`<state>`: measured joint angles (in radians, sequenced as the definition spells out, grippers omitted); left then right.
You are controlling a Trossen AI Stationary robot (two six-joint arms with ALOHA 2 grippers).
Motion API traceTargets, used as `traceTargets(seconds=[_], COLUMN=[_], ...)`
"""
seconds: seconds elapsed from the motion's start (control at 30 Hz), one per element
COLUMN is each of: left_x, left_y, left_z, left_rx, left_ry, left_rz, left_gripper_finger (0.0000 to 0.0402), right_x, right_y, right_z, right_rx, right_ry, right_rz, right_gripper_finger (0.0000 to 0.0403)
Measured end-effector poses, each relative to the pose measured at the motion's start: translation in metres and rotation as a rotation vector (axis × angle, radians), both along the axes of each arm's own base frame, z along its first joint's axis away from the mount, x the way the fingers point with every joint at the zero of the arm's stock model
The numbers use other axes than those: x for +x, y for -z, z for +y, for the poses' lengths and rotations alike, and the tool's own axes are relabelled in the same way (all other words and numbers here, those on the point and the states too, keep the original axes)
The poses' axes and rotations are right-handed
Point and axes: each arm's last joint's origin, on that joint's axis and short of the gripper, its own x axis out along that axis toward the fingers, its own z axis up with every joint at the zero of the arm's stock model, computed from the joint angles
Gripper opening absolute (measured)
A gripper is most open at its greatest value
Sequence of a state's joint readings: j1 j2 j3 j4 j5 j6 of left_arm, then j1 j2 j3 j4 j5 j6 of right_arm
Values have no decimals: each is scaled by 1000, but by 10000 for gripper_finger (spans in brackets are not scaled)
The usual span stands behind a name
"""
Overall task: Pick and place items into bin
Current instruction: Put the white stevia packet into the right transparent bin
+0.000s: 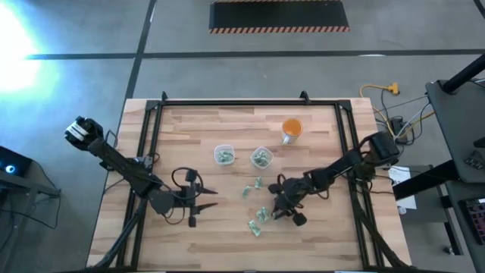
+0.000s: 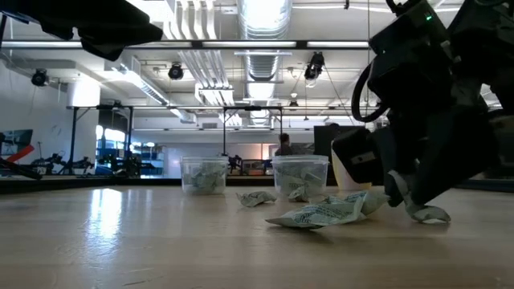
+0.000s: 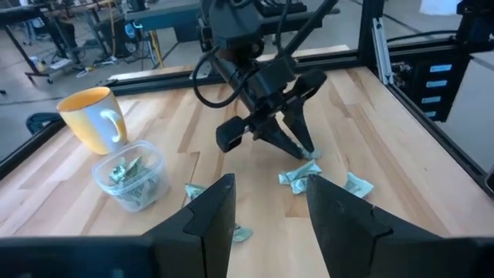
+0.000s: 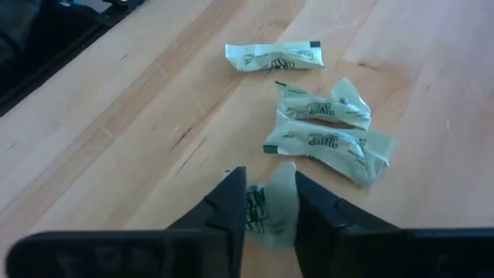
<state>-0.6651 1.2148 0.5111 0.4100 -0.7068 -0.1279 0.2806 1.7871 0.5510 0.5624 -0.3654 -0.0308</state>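
Observation:
Several pale green-and-white wrapper pieces lie flat on the wooden table [image 1: 189, 250], right of its middle: one [image 1: 258, 184], another [image 1: 248, 192] and a cluster [image 1: 259, 221]. Two small clear cup-like bins [image 1: 223, 155] [image 1: 261, 157] stand farther back, each holding such pieces. My right gripper [image 1: 286, 214] is down at the cluster, shut on one wrapper [image 4: 270, 202]. Three more wrappers [image 4: 274, 55] [image 4: 323, 106] [image 4: 332, 147] lie just beyond it. My left gripper [image 1: 203, 206] hovers open to the left, with nothing between its fingers [image 3: 212, 216]. My right gripper has the wrapper's near part [image 4: 272, 220] pinched between its two fingers [image 4: 231, 208]. The fingers slant down at it from the table's right and far side. The wrapper lies on the table top, and its crumpled free end [image 2: 426, 213] rests on the wood beside the fingertips.
An orange cup [image 1: 292, 129] stands behind the bins at the far right. A black metal frame [image 1: 242, 102] runs along the table's far and side edges. Bare wood lies along the near edge and on the left half.

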Motion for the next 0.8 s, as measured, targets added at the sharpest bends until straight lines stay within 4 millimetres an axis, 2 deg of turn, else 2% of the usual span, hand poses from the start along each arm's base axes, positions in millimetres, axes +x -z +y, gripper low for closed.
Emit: traceTargets(seconds=[0.27,0.57,0.67,0.8], left_x=[-1,-1,-1,-1], left_y=[2,2,1,1], left_z=[1,1,1,2], left_rx=[-4,-4,-6,-3], left_ry=[-7,-7,-9,-29], left_rz=[-13,-14,-17,-23], left_gripper_finger=[144,144,144,144], right_x=[-3,-6,-4,-2], right_y=[-21,-44,-57,-79], right_z=[-1,-7,-14,-29], right_rx=[-24,-138,-207,-358], right_ry=[-32,30,107,334], right_rz=[-66,-172,-244,-345], right_gripper_finger=[16,9,9,9])
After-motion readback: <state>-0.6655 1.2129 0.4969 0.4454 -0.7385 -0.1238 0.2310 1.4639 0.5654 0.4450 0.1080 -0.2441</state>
